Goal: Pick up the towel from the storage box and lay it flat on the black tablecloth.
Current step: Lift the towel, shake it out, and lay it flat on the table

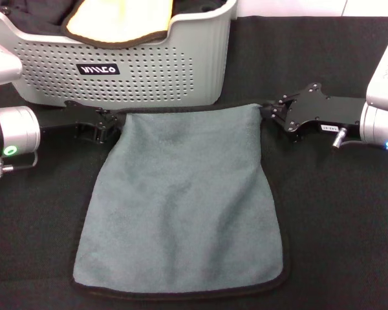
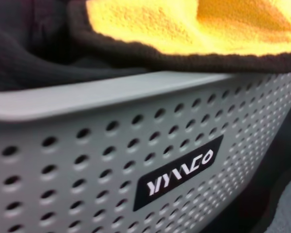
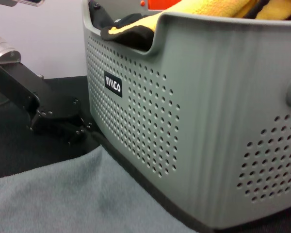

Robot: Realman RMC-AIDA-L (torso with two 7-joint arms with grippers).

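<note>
While grippers flank it, the towel [image 1: 181, 206] abuts the storage box [image 1: 181, 71].

The towel [image 1: 181, 200] lies spread on the black tablecloth [image 1: 336, 226] at the worktop's near-middle, its far edge just before the storage box [image 1: 136, 64] at the far left, which holds another cloth [image 1: 119, 19], with the left end effector [image 1: 98, 126] and right end effector [image 1: 278, 115] at its far corners.

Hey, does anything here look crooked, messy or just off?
The towel lies on the black tablecloth but not square: its far edge, between the left gripper and right gripper, is bunched narrower than the near edge. A yellow cloth droops over the storage box rim.
</note>
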